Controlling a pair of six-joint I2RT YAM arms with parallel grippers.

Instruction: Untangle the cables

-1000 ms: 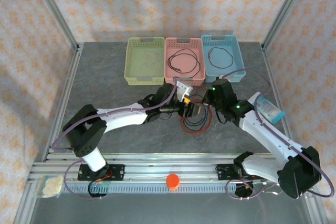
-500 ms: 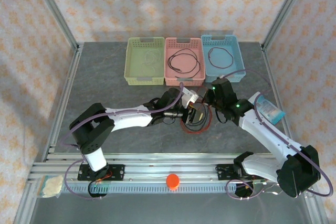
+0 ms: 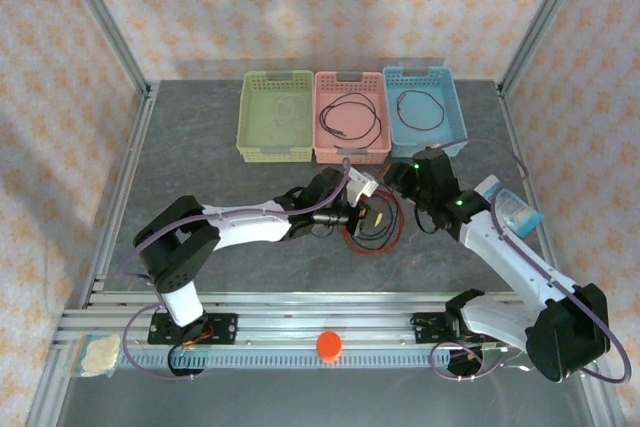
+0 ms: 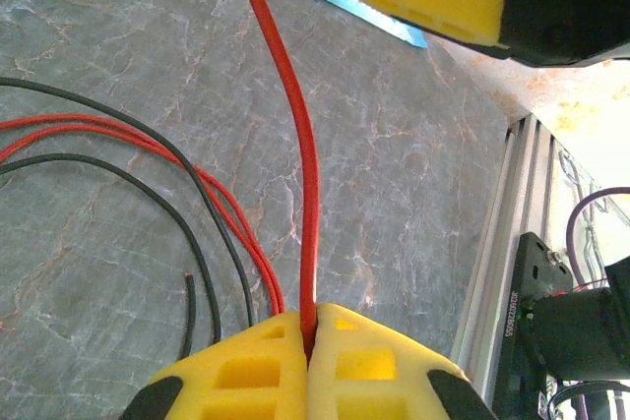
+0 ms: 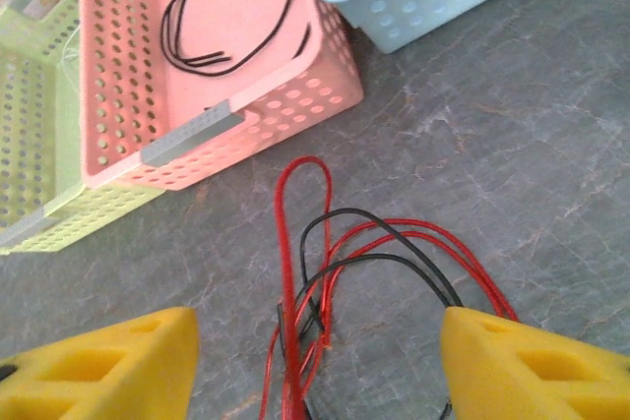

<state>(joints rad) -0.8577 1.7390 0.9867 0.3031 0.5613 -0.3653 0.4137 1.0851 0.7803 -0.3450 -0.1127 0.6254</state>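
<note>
Red cable point(image 4: 300, 145), thin and smooth, is pinched in the closed left tool point(image 4: 311, 331); the right tool point(image 5: 317, 346) is spread wide above looped cables point(image 5: 340, 211).

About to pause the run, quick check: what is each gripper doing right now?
Left gripper: closed on the red cable.
Right gripper: open, holding nothing.

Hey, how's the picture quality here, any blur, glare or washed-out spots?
Top external view: even light, sharp. Left wrist view: thin red cable crisp where the left gripper pinches it; pale wall at right washed out. Right wrist view: pink perforated basket sharp, near yellow fingertips slightly soft.
</note>
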